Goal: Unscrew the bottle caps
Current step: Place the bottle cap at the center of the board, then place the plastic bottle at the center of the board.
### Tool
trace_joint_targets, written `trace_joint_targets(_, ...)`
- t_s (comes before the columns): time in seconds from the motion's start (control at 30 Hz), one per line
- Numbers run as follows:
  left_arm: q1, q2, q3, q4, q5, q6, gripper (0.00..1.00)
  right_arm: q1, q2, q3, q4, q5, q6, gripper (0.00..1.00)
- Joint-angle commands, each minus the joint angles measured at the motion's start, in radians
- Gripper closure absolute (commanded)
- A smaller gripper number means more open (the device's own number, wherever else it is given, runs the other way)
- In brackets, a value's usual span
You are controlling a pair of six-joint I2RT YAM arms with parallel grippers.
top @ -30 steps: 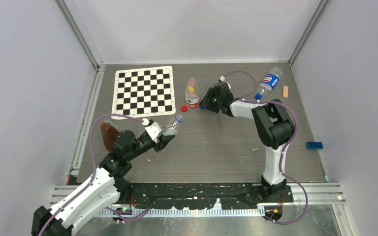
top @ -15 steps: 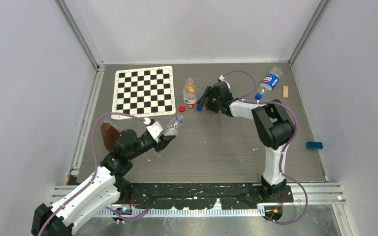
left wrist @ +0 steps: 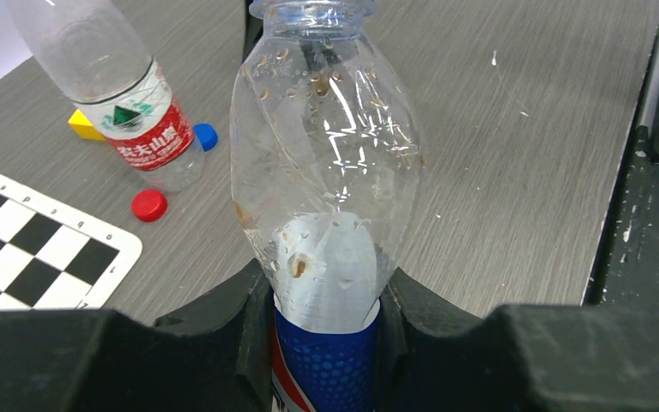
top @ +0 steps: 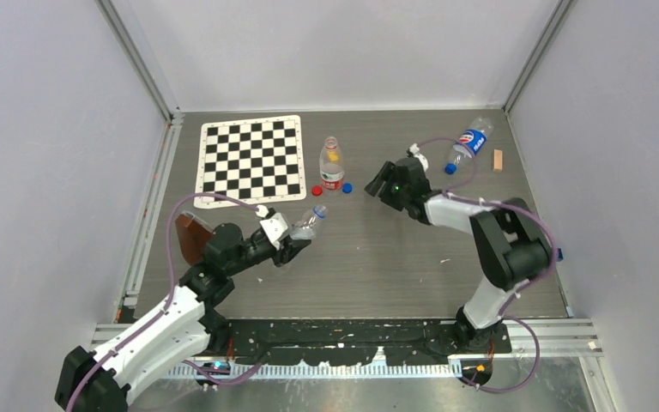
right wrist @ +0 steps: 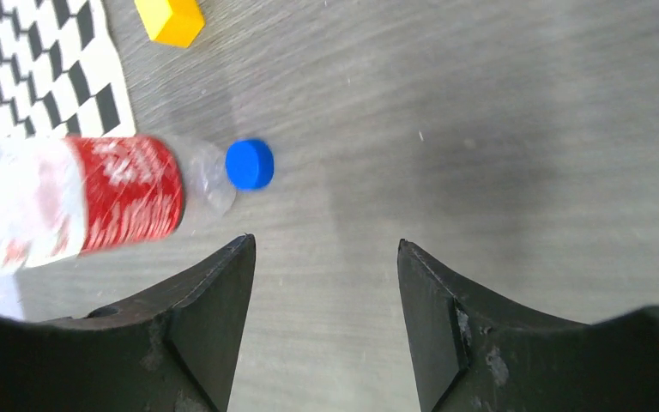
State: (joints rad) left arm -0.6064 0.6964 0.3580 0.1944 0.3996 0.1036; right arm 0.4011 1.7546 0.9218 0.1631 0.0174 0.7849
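There's the left gripper (left wrist: 326, 302) pinching the blue-labelled bottle (left wrist: 326, 172) at the top edge of its label, down-left of the red-labelled bottle (top: 333, 167). The right gripper (right wrist: 326, 249) hangs spread and empty just right of that landmark, with a blue cap (right wrist: 250, 164) and red cap (top: 317, 190) at its foot. The capped bottle (top: 470, 142), lying well right, looks thin, light and rollable: clamp the body gently, pinch the cap's sides.

Cap (top: 346, 187) just right of bottle (top: 332, 165)
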Motion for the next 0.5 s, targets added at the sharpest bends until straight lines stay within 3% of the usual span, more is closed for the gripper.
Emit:
trace_joint_targets(0.0, 0.005, 0.032, 0.02, 0.117, 0.067, -0.027, 0.82, -0.013, -0.286, -0.199, 0.243, -0.019, 0.078, 0.32)
trace_joint_targets(0.2, 0.004, 0.112, 0.018, 0.205, 0.107, -0.074, 0.77, 0.025, -0.558, -0.298, 0.339, -0.283, 0.137, 0.33)
trace_joint_targets(0.47, 0.004, 0.207, 0.046, 0.273, 0.162, -0.157, 0.74, 0.272, -0.734, -0.23, 0.213, -0.235, 0.031, 0.33)
